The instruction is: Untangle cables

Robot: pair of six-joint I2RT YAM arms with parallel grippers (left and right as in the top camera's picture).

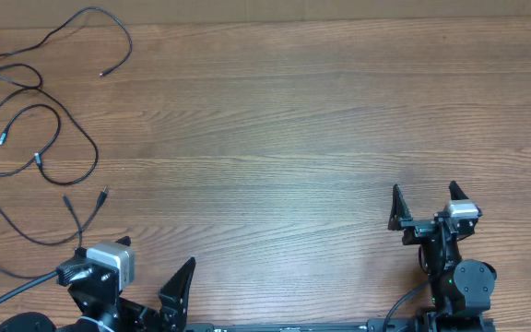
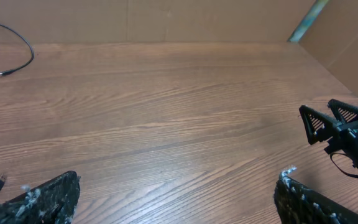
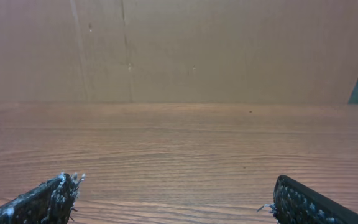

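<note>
Your left arm is raised high at the near edge of the tabletop (image 1: 293,111). Its left gripper (image 2: 178,180) is angled out across the wood, and the fingers (image 2: 48,196) are spread wide apart with nothing between them. Your right arm sits upright at the near edge. The right gripper (image 1: 424,189) points straight away from its base, its fingers (image 3: 45,196) also wide apart and holding nothing.

The cables (image 1: 95,152) lie in loose loops well off to the left of the left fingers and out ahead of them. From overhead, several strands cross one another there. Two plug ends lie close to the left wrist, just ahead of it and to its left. In the left wrist view you see only the fringe of them: one curved strand with its plug far ahead on the left, and another strand and plug at the left edge beside the left fingertip.

From the right fingers the cables are well away across the tabletop to the left, and only a sliver shows at the left edge of that wrist view. A brown cardboard wall (image 3: 197,50) stands ahead of the right fingers at the far edge.
</note>
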